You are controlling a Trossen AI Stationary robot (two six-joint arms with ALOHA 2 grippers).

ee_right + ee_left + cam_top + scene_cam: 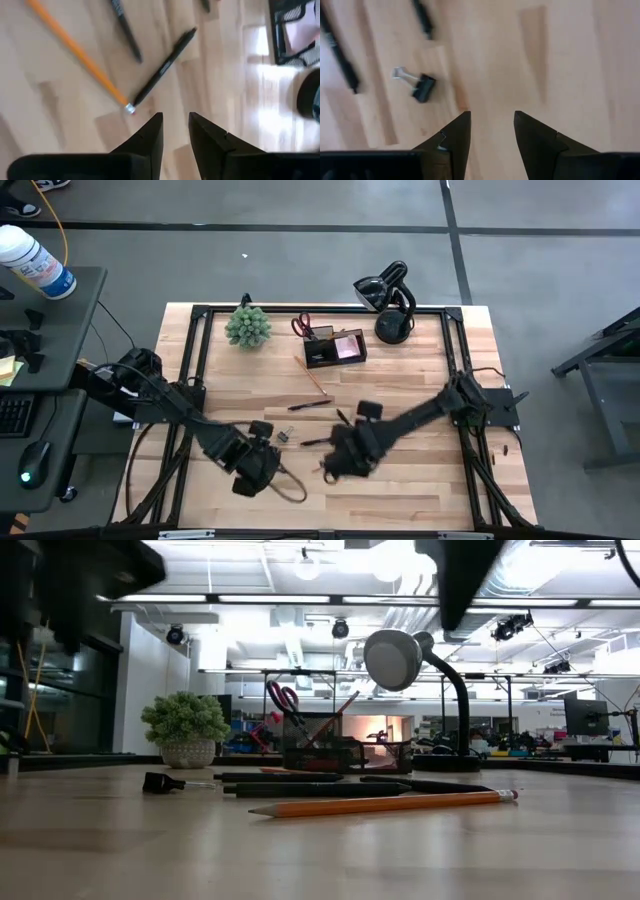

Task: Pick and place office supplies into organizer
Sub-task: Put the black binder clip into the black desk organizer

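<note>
On the wooden counter (420, 490), the right tool (175, 125) hangs with a narrow gap and holds nothing, near an orange pencil (75, 52) and black pen (162, 67). The left tool (491, 131) is open and empty near a black clip (422, 87). The organizer (335, 348) sits far back.

Organizer (335, 348) sits at the far middle of the table (420, 490), red-handled scissors (301, 326) upright in it, plant (247, 326) to its left, black stand device (392, 298) to its right. Left gripper (258, 465) and right gripper (335, 463) both well above the front half of the table, with pens (310, 406) and a pencil (318, 380) loose between them and the organizer.
</note>
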